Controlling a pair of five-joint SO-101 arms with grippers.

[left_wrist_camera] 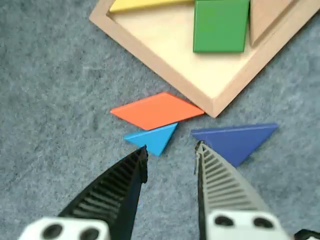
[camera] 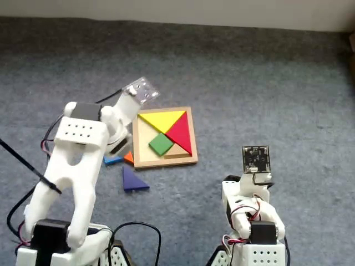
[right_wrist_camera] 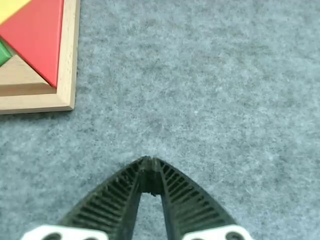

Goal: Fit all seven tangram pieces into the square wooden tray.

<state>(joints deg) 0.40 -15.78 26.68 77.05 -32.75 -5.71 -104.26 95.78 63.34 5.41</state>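
The square wooden tray holds a yellow triangle, a red triangle, a green square and a wood-coloured triangle. On the carpet off its near-left corner lie an orange parallelogram, a small light-blue triangle and a dark blue triangle. My left gripper is part open well above the carpet, its tips flanking the light-blue triangle's near point. Well to the right of the tray, my right gripper is shut on nothing over bare carpet.
The left arm leans over the carpet beside the tray's left edge. The right arm sits folded at the near right. Grey carpet spreads open behind and to the right of the tray.
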